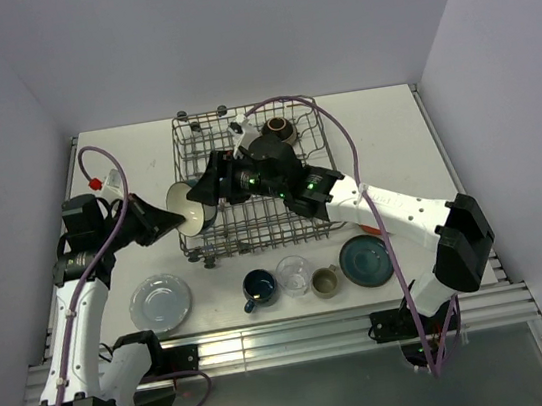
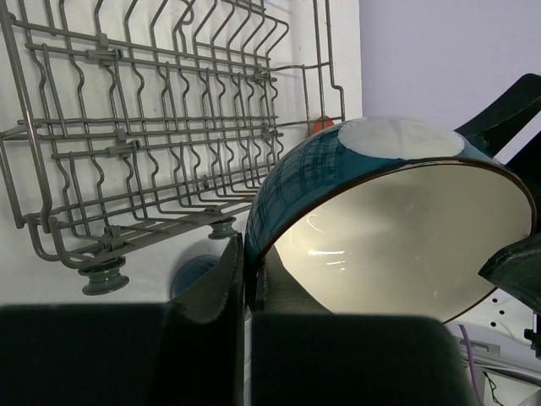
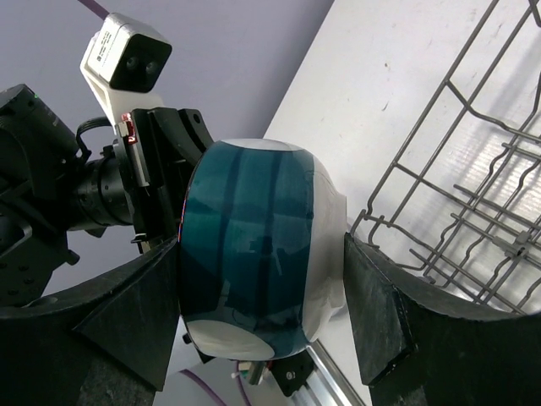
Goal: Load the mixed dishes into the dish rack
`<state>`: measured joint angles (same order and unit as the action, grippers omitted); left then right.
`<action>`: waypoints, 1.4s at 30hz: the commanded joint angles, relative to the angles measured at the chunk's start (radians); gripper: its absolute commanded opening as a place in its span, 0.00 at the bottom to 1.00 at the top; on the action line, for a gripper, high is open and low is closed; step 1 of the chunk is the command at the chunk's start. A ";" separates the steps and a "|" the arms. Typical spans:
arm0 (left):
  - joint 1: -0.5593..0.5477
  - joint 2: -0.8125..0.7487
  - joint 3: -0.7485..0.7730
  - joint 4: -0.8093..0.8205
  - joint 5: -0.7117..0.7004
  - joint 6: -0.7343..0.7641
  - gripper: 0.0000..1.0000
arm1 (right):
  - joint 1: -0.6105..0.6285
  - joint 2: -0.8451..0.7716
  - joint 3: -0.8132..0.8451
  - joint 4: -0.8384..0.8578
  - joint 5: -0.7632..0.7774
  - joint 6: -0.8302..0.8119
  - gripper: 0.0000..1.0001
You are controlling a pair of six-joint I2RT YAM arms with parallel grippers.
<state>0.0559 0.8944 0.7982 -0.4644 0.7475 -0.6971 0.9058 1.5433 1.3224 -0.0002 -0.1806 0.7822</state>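
Observation:
A bowl [image 1: 191, 208], teal outside and white inside, hangs tilted on its side just off the left edge of the grey wire dish rack [image 1: 258, 180]. My left gripper [image 1: 174, 220] is shut on its rim; the left wrist view shows the fingers [image 2: 215, 283] pinching the rim of the bowl [image 2: 397, 228]. My right gripper [image 1: 206, 188] is closed on the same bowl [image 3: 254, 254]. Its left finger [image 3: 127, 300] is against the bowl, and its right finger [image 3: 380, 309] is against it too. A brown bowl [image 1: 277, 126] sits in the rack's far part.
On the table in front of the rack lie a pale plate [image 1: 161, 301], a blue mug [image 1: 260, 286], a clear glass [image 1: 294, 271], a beige cup [image 1: 325, 281] and a teal plate [image 1: 366, 259]. The right arm reaches across the rack. Walls enclose the table.

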 commanded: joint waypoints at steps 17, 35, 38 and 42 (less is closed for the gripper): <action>0.004 -0.041 0.044 0.030 -0.008 -0.007 0.00 | 0.033 -0.075 0.034 -0.046 -0.142 -0.041 0.71; 0.009 -0.037 0.064 0.030 -0.007 -0.025 0.00 | 0.039 -0.109 -0.045 -0.037 -0.114 -0.031 1.00; 0.007 -0.041 0.059 0.036 0.004 -0.030 0.00 | 0.039 -0.089 -0.028 -0.037 -0.105 -0.032 1.00; 0.007 -0.043 0.055 0.033 0.010 -0.031 0.00 | 0.039 -0.061 0.003 -0.029 -0.100 -0.029 1.00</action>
<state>0.0593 0.8680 0.8028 -0.4988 0.7097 -0.7025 0.9382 1.4677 1.2671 -0.0669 -0.2794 0.7502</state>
